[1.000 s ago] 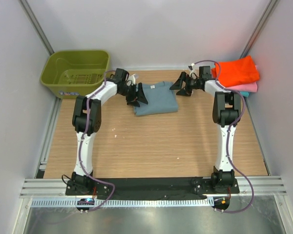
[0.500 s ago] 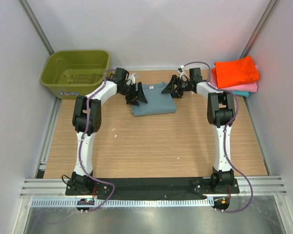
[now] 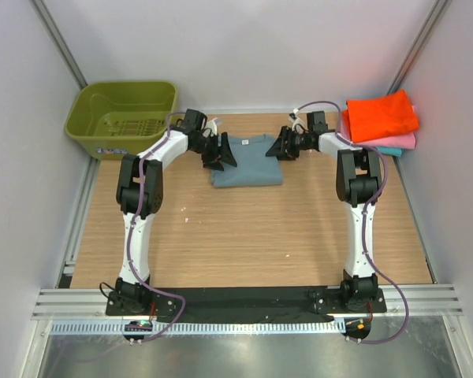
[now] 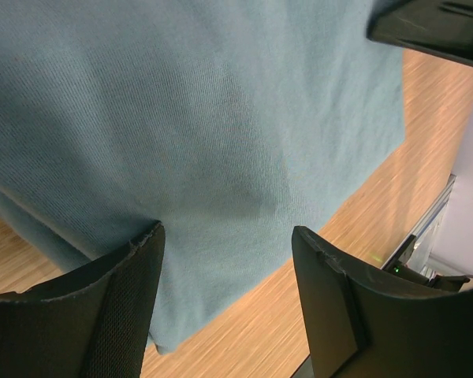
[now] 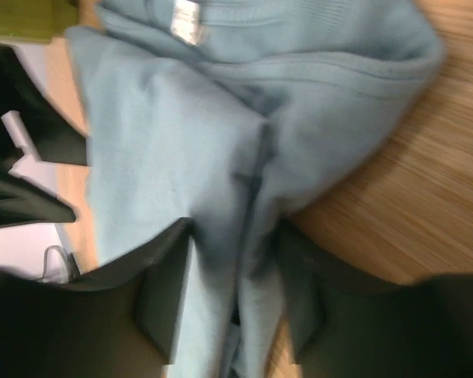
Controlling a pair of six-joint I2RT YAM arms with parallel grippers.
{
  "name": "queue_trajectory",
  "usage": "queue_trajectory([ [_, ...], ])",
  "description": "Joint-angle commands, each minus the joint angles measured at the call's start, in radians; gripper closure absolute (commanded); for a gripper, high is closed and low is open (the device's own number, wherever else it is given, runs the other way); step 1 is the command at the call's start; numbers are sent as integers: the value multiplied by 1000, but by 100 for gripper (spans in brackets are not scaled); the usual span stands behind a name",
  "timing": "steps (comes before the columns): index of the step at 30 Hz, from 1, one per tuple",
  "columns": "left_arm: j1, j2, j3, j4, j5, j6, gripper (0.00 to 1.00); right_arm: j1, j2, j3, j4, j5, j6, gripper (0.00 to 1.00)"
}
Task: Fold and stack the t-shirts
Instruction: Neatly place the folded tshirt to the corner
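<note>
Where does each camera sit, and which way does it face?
Top external: above and behind the bases, looking down the wooden table; both arms whole.
Left wrist: behind the left gripper, looking down at the folded blue-grey cloth t-shirt; both fingers show.
Right wrist: behind the right gripper, facing the shirt's collar; fingers flank a fold.
Shared: all three see that shirt.
</note>
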Motion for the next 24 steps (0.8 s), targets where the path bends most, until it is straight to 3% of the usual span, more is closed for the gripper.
queue_trajectory([
  [1, 4, 5, 41, 25, 4, 6, 33, 12, 18, -15, -172, 160, -121, 51],
  [6, -2, -6, 36, 21, -8, 14, 33, 29, 12, -8, -186, 162, -140, 69],
  [11, -14, -17, 42, 21, -8, 19, 33, 35, -16, -5, -183, 156, -169, 78],
  [15, -17, -40, 54, 16, -5, 25, 34, 32, -65, 39, -218, 204, -236, 98],
  [20, -17, -93, 128, -24, -34, 86, 34, 31, -201, 140, -356, 367, -411, 98],
  [24, -16, -135, 191, -82, -141, 184, 33, 29, -324, 119, -399, 505, -535, 98],
])
